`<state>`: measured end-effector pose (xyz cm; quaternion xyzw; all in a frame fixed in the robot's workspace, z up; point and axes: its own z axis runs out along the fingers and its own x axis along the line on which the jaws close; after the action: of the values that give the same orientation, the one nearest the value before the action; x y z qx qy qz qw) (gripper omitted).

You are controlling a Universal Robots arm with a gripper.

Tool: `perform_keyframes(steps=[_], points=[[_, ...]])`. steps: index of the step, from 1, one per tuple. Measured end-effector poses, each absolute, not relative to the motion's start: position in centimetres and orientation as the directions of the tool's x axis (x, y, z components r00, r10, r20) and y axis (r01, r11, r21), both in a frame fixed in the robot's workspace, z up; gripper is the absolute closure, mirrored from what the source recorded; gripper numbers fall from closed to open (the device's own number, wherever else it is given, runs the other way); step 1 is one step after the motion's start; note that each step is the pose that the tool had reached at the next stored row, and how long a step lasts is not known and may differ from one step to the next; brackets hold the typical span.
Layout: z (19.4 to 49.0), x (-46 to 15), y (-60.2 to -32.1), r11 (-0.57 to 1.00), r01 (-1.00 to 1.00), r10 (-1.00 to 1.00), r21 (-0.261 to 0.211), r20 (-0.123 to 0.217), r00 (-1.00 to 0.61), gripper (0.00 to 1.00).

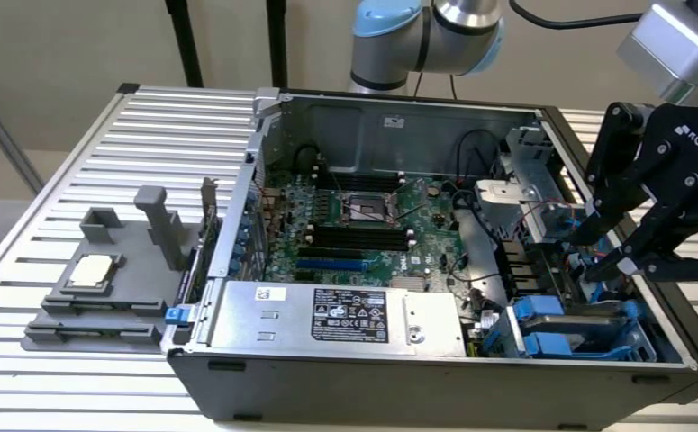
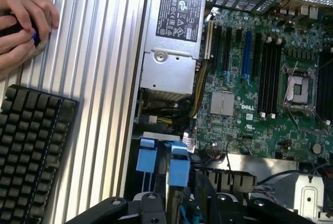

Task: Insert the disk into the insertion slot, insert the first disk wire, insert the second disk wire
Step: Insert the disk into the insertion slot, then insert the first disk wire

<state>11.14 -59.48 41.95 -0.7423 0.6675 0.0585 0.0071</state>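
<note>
The insertion slot [image 1: 583, 333] is the grey drive cage with blue plastic rails in the case's near corner, at the exterior view's right. In the wrist view its two blue tabs [image 2: 162, 160] stand just beyond my gripper's black body. My gripper [image 1: 607, 252] hangs low over the case's right side, directly above the cage and next to a bundle of red and black wires [image 1: 553, 216]. The disk's silver body and white label are hidden from me; what lies inside the cage is unclear.
The silver power-supply box [image 1: 337, 315] with a black label fills the case's front. The green motherboard [image 1: 361, 220] lies behind it. A grey fixture [image 1: 103, 288] sits on the slatted table at the exterior view's left. A person's hand [image 2: 23, 18] and a black keyboard [image 2: 31, 146] lie beside the case.
</note>
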Motion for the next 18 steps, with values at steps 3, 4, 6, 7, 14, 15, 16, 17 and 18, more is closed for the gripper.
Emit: perform_keyframes(steps=[3,4,6,7,14,15,16,17,18], points=[[41.95,11.14,-59.48,-0.114,-0.991,-0.989,0.067,-0.098,0.107,0.62],[41.96,11.14,-59.48,-0.115,-0.991,-0.989,0.067,-0.098,0.108,0.62],[41.95,11.14,-59.48,-0.115,-0.991,-0.989,0.067,-0.098,0.108,0.62],[41.95,11.14,-59.48,-0.115,-0.991,-0.989,0.067,-0.098,0.108,0.62],[41.96,11.14,-59.48,-0.115,-0.991,-0.989,0.067,-0.098,0.108,0.62],[41.96,11.14,-59.48,-0.115,-0.991,-0.989,0.067,-0.098,0.108,0.62],[41.95,11.14,-59.48,-0.115,-0.991,-0.989,0.067,-0.098,0.108,0.62],[41.95,11.14,-59.48,-0.115,-0.991,-0.989,0.067,-0.098,0.108,0.62],[41.95,11.14,-59.48,-0.115,-0.991,-0.989,0.067,-0.098,0.108,0.62]])
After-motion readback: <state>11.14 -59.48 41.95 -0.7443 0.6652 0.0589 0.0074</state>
